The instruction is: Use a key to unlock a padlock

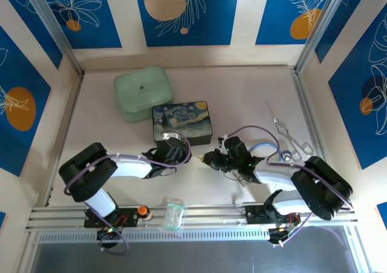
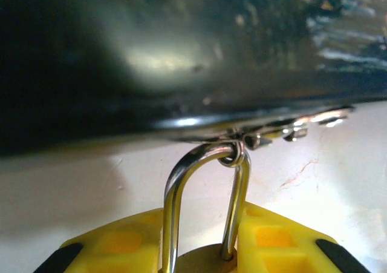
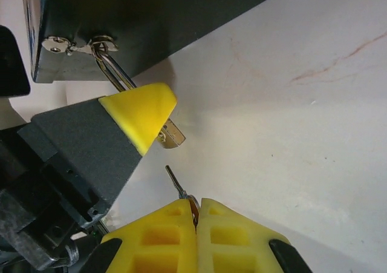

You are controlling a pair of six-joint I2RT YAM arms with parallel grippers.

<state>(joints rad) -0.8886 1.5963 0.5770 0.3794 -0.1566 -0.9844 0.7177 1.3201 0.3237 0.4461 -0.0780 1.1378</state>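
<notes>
The brass padlock hangs by its silver shackle from the clasp ring on the front of the painted box. My left gripper is shut on the padlock body, a yellow pad on each side. In the right wrist view one corner of the padlock pokes out past the left arm's yellow fingertip. My right gripper is shut on the key by its head. The thin shaft points up-left toward the padlock, a short gap away. From above, the left gripper and the right gripper face each other before the box.
A pale green case lies behind the painted box. Silver forceps rest on the table to the right, beside the right arm. A small clear container and an orange knob sit on the front rail.
</notes>
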